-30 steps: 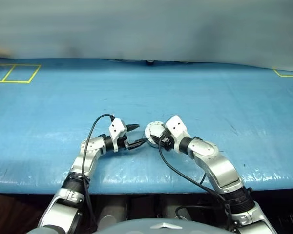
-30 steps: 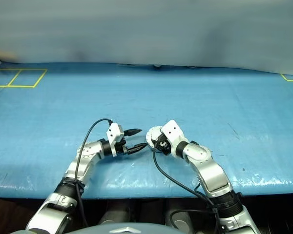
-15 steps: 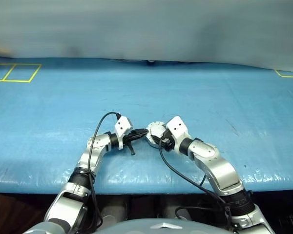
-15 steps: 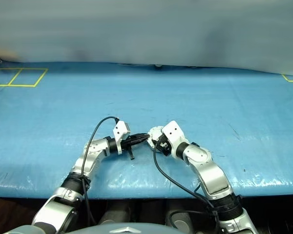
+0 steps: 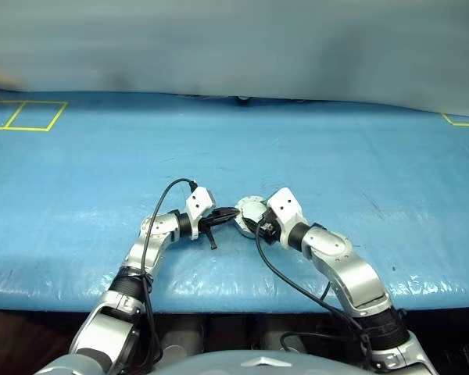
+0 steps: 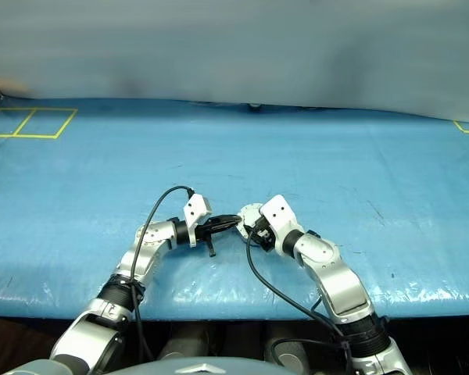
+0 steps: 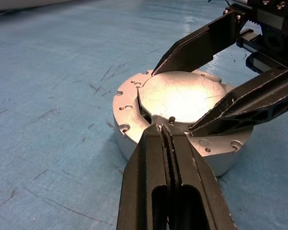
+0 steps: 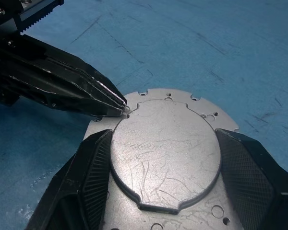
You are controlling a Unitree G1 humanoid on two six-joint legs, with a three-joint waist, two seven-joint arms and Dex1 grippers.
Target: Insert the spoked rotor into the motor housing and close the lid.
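no readable text, labels, numbers or signs on anything

Robot test bench, lab or workshop type. Broad work surface covered by a scuffed blue mat (image 5: 313, 148), front edge wrinkled. Yellow tape rectangles (image 5: 23, 117) mark zones at the far left corner; another yellow tape corner (image 5: 461, 119) far right. Plain grey wall (image 5: 234, 47) behind.
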